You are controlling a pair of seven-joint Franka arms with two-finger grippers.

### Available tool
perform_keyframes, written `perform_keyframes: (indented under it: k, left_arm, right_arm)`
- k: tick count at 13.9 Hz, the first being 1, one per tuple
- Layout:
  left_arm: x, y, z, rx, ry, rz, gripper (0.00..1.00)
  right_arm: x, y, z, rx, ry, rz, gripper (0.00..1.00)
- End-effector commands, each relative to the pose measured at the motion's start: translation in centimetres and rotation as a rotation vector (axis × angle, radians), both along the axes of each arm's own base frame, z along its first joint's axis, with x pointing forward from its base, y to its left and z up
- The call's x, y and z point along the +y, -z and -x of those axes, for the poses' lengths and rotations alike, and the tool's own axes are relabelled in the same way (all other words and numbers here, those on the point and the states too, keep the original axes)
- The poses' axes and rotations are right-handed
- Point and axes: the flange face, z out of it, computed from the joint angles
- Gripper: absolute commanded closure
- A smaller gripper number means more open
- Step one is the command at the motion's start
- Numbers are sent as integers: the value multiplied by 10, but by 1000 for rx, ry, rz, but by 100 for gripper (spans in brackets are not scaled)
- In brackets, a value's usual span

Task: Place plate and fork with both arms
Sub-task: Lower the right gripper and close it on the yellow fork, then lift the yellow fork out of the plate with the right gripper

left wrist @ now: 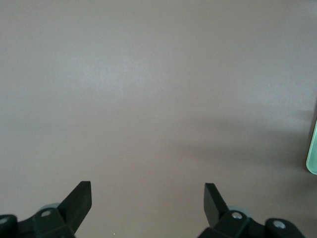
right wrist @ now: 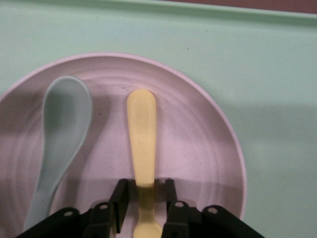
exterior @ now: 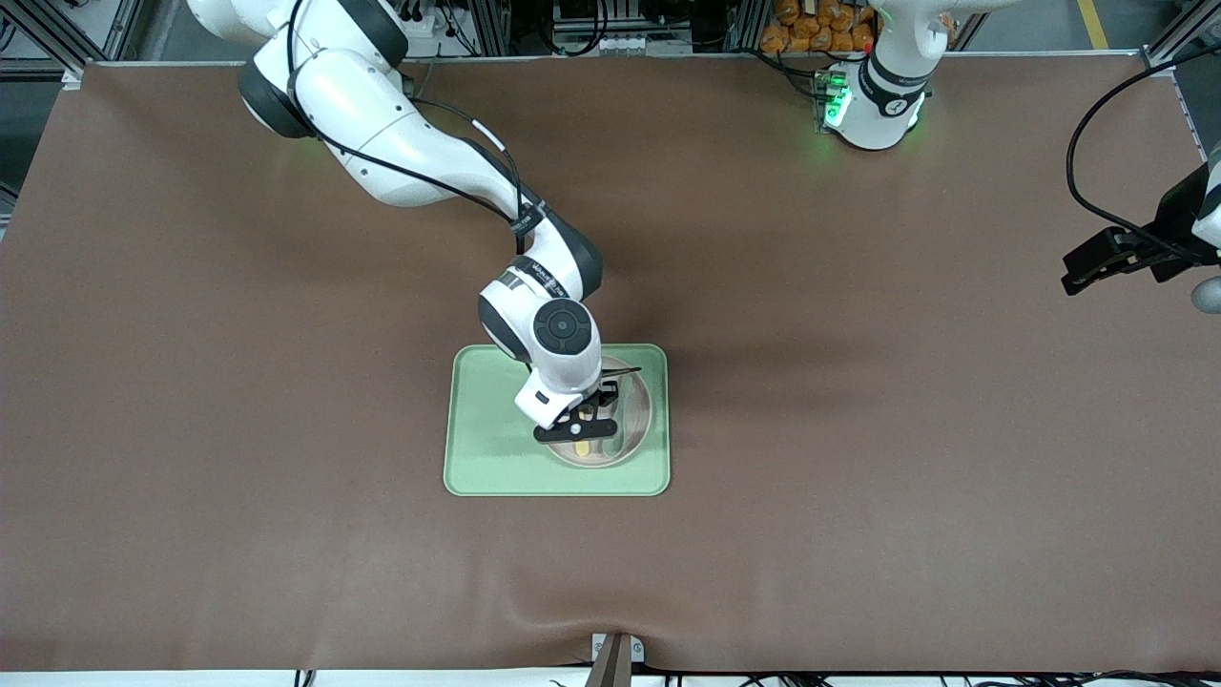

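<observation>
The cream speckled plate lies on the light-green tray, toward the left arm's end of it. The pale-yellow fork lies flat in the plate beside a muted-green spoon. My right gripper is down over the plate. Its fingers stand on either side of the fork's narrow neck, with a small gap showing on each side. The fork still rests on the plate. My left gripper waits open over bare table at the left arm's end, holding nothing.
A brown mat covers the table. The tray's edge shows at the border of the left wrist view. The tray's green floor shows around the plate in the right wrist view. A metal clamp sits at the table's front edge.
</observation>
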Motion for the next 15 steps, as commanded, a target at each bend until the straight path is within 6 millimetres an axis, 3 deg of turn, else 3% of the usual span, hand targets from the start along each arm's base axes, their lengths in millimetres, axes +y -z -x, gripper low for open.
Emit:
perform_keyframes:
  k: [1, 4, 8, 12, 15]
  left_arm:
    - [0, -2, 0, -19, -2, 25, 0]
    - [0, -5, 0, -25, -2, 26, 0]
    - [-1, -5, 0, -24, -2, 36, 0]
    - [-2, -5, -1, -34, 1, 33, 0]
    - [-3, -5, -2, -35, 3, 33, 0]
  right_arm:
    - [-2, -3, 0, -4, 30, 6, 82]
    - [-1, -12, -2, -8, 36, -6, 90]
    - [-10, -34, -12, 11, 77, -44, 90]
    - [-51, -59, -38, 34, 69, -81, 89]
    - [-94, -61, -49, 92, 50, -48, 89]
